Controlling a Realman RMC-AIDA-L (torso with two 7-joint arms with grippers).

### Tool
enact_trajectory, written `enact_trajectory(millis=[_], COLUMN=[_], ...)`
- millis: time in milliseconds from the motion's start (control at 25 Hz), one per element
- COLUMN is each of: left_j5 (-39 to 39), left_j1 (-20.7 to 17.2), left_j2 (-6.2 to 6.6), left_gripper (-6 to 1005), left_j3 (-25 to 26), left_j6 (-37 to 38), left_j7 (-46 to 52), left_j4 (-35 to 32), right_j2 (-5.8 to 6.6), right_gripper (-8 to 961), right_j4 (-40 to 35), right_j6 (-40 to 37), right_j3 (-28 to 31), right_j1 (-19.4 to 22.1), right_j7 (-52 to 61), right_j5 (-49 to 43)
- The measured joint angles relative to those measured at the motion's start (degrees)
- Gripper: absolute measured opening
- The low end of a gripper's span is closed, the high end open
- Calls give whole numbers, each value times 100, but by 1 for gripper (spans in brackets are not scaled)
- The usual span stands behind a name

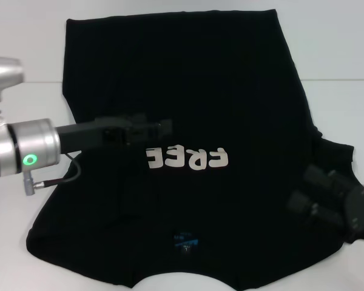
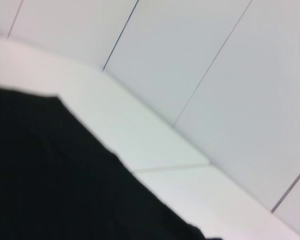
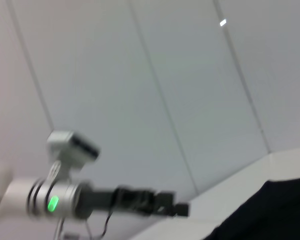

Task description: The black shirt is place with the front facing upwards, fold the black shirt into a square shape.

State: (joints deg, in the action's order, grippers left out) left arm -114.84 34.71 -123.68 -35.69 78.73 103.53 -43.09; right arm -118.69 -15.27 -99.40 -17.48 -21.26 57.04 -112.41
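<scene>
The black shirt (image 1: 200,85) lies spread on the white table (image 1: 24,121), front up. Its white "FREE" letters (image 1: 187,158) read upside down from the head view, and the blue neck label (image 1: 186,242) is near the front edge. My left gripper (image 1: 164,127) reaches in from the left and hovers over the shirt's chest, just above the letters. It also shows in the right wrist view as the left gripper (image 3: 181,208) held out level. My right gripper (image 1: 304,188) hovers over the shirt's right sleeve area. Part of the shirt (image 2: 45,175) shows in the lower left of the left wrist view.
The white table (image 2: 140,145) extends past the shirt at the back and on both sides. Pale wall panels (image 3: 190,75) stand behind it. A cable (image 1: 64,177) hangs under the left wrist.
</scene>
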Motion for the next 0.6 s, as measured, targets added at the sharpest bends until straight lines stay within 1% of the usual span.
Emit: enact_trajectory(millis=[160,240,360,480,600], left_j5=[316,420,474,480,481], left_j1=[-208,-266,-291,-294,-299], left_j2=[-27,-33,-30,-26,-24], left_gripper=[877,877,877,877,877], left_j3=[171,198,238,244,246], left_j6=[239,297,303,302,283], left_j7=[-681,-914,-1160,-1350,-1432], left_j4=[98,182,320,380,392], right_j2=[151,201,232,234,254], right_gripper=[899,899,899,899,899], right_j4=[-37,-174,-684,-1443,-2067], right_j6=[-220,-313,-575,-847,-769], right_j3=[384,504,605,649,698], right_j1=[0,-3,-10,-15,15], right_j7=[746,1262,2338,3470,4450], right_j5=[0,0,6,52,60])
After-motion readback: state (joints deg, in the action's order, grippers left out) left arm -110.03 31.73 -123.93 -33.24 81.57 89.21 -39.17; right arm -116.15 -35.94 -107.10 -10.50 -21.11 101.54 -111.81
